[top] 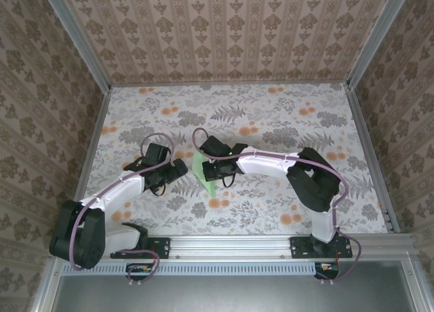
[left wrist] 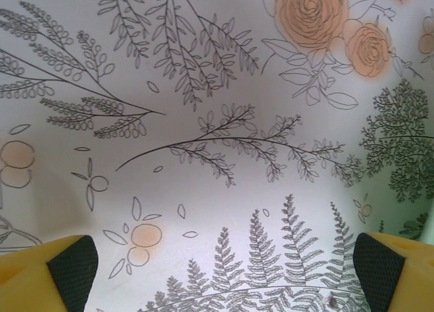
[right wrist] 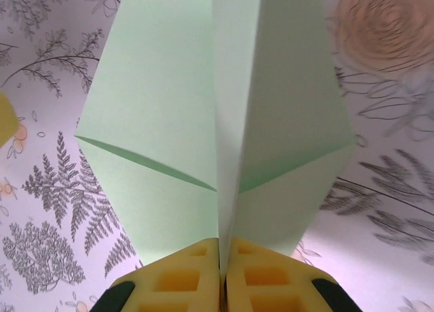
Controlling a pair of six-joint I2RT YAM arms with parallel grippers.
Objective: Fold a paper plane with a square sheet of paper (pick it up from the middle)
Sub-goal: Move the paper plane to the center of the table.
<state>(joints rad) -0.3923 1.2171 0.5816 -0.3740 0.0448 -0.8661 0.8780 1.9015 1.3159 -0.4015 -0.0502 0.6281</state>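
Observation:
The pale mint-green paper plane (right wrist: 203, 115) is folded into a kite shape with a centre crease, its two flaps spreading left and right. My right gripper (right wrist: 221, 247) is shut on the centre crease at the near end, its yellow fingers (right wrist: 176, 281) pressed together with the paper between them. From above, the paper plane (top: 202, 171) shows as a green wedge just left of the right gripper (top: 215, 169). My left gripper (top: 175, 169) sits to the left of the paper, apart from it, and stands open (left wrist: 224, 275) over bare cloth with nothing between its fingertips (left wrist: 68, 264).
The orange-and-grey floral tablecloth (top: 285, 115) covers the table. Patterned walls with metal corner posts (top: 369, 34) enclose three sides. A metal rail (top: 230, 244) carrying both arm bases runs along the near edge.

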